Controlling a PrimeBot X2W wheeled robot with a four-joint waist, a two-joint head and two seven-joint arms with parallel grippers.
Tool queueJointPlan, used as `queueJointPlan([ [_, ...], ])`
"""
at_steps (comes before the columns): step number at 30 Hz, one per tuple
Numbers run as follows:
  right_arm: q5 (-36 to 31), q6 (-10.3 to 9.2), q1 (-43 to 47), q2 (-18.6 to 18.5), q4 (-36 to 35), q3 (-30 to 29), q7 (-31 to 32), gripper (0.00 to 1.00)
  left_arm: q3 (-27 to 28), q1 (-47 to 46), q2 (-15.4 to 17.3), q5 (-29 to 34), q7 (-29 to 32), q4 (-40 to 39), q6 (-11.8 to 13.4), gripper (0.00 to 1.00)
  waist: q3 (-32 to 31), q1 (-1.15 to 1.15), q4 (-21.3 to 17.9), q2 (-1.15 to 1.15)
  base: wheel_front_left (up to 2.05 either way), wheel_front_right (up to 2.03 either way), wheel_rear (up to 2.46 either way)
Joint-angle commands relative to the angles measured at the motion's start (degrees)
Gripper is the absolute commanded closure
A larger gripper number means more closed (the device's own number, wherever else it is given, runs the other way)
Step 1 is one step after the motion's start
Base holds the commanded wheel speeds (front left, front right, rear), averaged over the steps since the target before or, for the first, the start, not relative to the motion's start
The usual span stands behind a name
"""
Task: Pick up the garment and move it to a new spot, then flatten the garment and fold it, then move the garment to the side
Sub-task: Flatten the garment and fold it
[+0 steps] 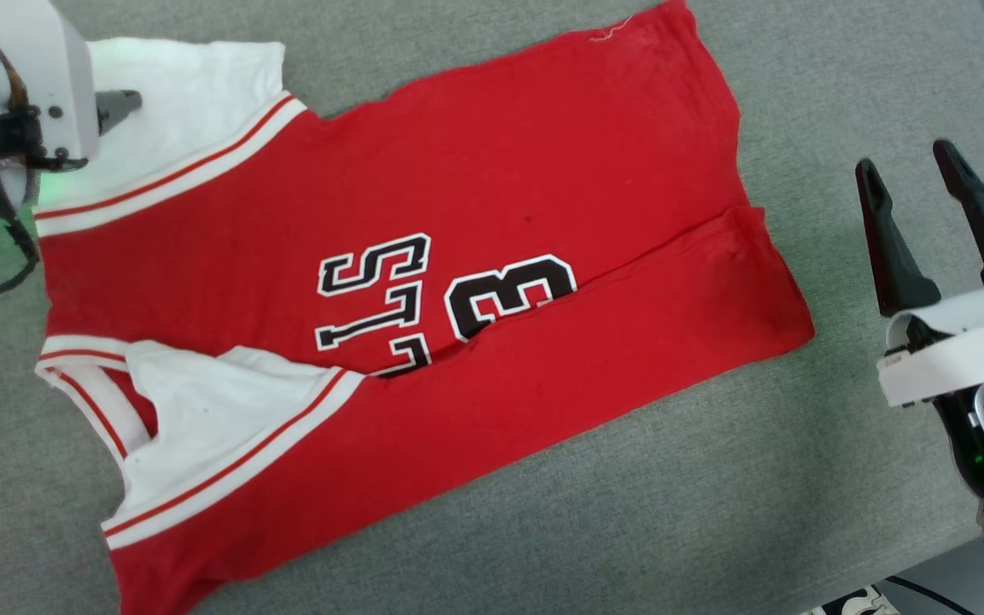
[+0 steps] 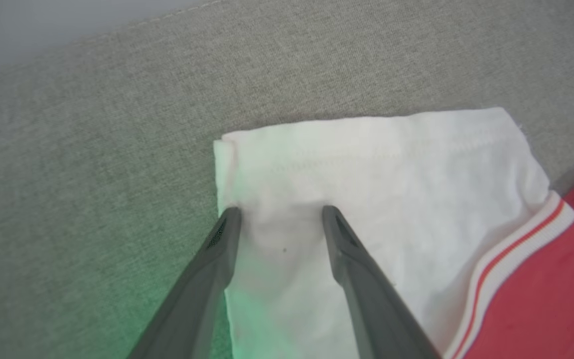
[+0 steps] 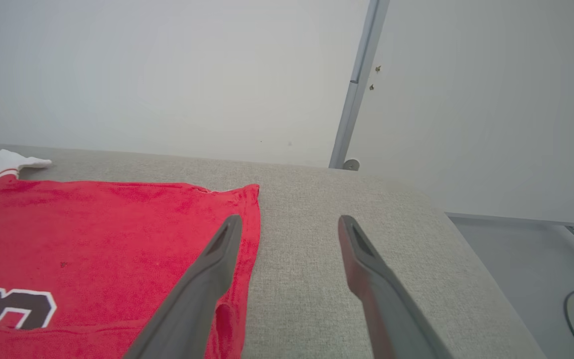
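Plainly, the garment [image 1: 492, 171] lies spread on the grey table [image 1: 714, 512], looking soft, light and limp. My left gripper [image 2: 281, 219] stands spread over its white sleeve [image 2: 366, 164], my right gripper [image 1: 904, 162] spread beside the hem [image 1: 727, 128]; I'd pinch edges there.

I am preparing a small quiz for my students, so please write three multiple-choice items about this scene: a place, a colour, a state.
1. Where is the left gripper?
A) at the white sleeve of the garment
B) at the printed number
C) beyond the table edge

2. What colour are the printed characters?
A) blue
B) black, outlined white
C) yellow

3. How is the right gripper?
A) shut on the garment
B) shut on a cable
C) open, holding nothing

Answers: 1 A, the left wrist view shows its tips at white fabric; 2 B, the head view shows black with white edges; 3 C, its fingers stand apart over the grey surface.
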Motion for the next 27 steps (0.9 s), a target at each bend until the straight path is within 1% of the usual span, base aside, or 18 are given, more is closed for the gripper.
queueJointPlan([
  [1,0.1,-0.1,-1.1,-0.2,-0.3,0.4,0.2,0.0,-0.8,1.4,-0.7,-0.2,0.8,-0.4,-0.2,0.52,0.3,0.0,0.3,0.0,0.0,0.0,0.0],
  [2,0.2,-0.1,-1.4,-0.2,-0.4,0.6,0.4,0.0,-0.9,1.2,-0.7,-0.3,0.9,-0.8,-0.2,0.59,0.5,0.0,0.4,0.0,0.0,0.0,0.0],
  [3,0.2,-0.1,-1.8,-0.3,-0.5,1.0,0.5,0.0,-1.0,1.2,-0.7,-0.3,1.0,-1.1,-0.2,0.78,0.7,0.0,0.5,0.0,0.0,0.0,0.0],
  [4,0.2,-0.1,-2.2,-0.4,-0.8,1.3,0.8,0.0,-1.2,1.1,-0.8,-0.4,1.1,-1.4,-0.2,0.86,0.9,0.0,0.6,0.0,0.0,0.0,0.0],
  [6,0.3,-0.1,-3.3,-0.8,-1.0,2.1,1.1,0.0,-1.3,0.6,-0.6,-0.4,0.5,-2.3,-0.2,0.9,1.4,0.0,0.8,0.0,0.0,0.0,0.0],
  [9,0.3,-0.1,-5.3,-1.7,-1.3,3.8,2.1,0.0,-1.1,-0.1,-0.5,-0.8,-0.6,-3.4,-0.2,0.91,2.2,0.0,1.3,0.0,0.0,0.0,0.0],
  [11,0.9,-0.1,-7.7,-2.4,-1.0,5.6,3.6,0.0,-1.2,-0.3,-0.5,-1.0,-0.9,-4.2,-0.2,0.93,2.6,0.0,1.6,0.0,0.0,0.0,0.0],
  [15,4.1,-0.1,-15.0,-4.7,2.0,11.4,10.2,0.0,-1.6,-1.8,-0.4,-1.3,-0.8,-5.5,-0.2,0.93,3.7,0.0,2.6,0.0,0.0,0.0,0.0],
  [17,6.0,-0.1,-19.8,-6.0,4.9,15.0,14.8,0.0,-1.8,-2.5,-0.7,-1.3,-1.0,-6.2,-0.2,0.93,4.3,0.0,3.4,0.0,0.0,0.0,0.0],
  [21,12.1,-0.11,-29.5,-6.9,12.9,19.6,24.7,0.0,-2.4,-3.7,-1.3,-1.3,-1.1,-8.0,-0.2,0.93,5.5,0.0,5.1,0.0,0.0,0.0,0.0],
  [25,18.1,-0.1,-37.6,-8.3,20.7,23.5,35.1,0.0,-2.8,-4.7,-1.8,-1.8,-1.2,-10.2,-0.2,0.87,6.9,0.0,6.9,0.0,0.0,0.0,0.0],
  [27,20.7,-0.1,-41.0,-8.6,24.0,23.2,37.7,0.0,-3.0,-4.9,-1.9,-2.3,-1.2,-11.3,-0.2,0.88,7.6,0.0,7.8,0.0,0.0,0.0,0.0],
])
